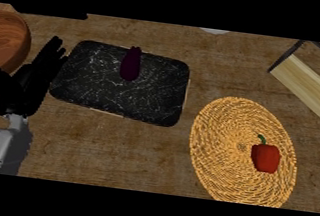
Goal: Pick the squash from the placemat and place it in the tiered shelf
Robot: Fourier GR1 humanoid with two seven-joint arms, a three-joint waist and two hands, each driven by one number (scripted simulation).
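Left hand (28, 84) at the view's left, fingers (48, 56) straight and spread, holding nothing. Just right of them a dark marbled rectangular mat (119, 100) carries a slim dark purple vegetable (131, 63) — long axis up-down, stem end up. Farther right, a round woven straw placemat (226, 138) holds a red bell pepper (266, 157); pale wooden tiered shelf (311, 83) beyond, wooden bowl (0, 40) left of the fingers on the wood-grain surface (114, 144).

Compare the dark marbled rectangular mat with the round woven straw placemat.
The dark marbled rectangular mat is black with pale veins, has rounded corners and looks smooth; the round woven straw placemat is golden yellow, coiled and textured. The dark mat carries a dark purple elongated vegetable near its far edge; the straw placemat carries a red bell pepper right of its centre. The dark mat lies beside the left hand; the straw placemat lies nearer the wooden shelf. Both lie flat on the wooden counter.
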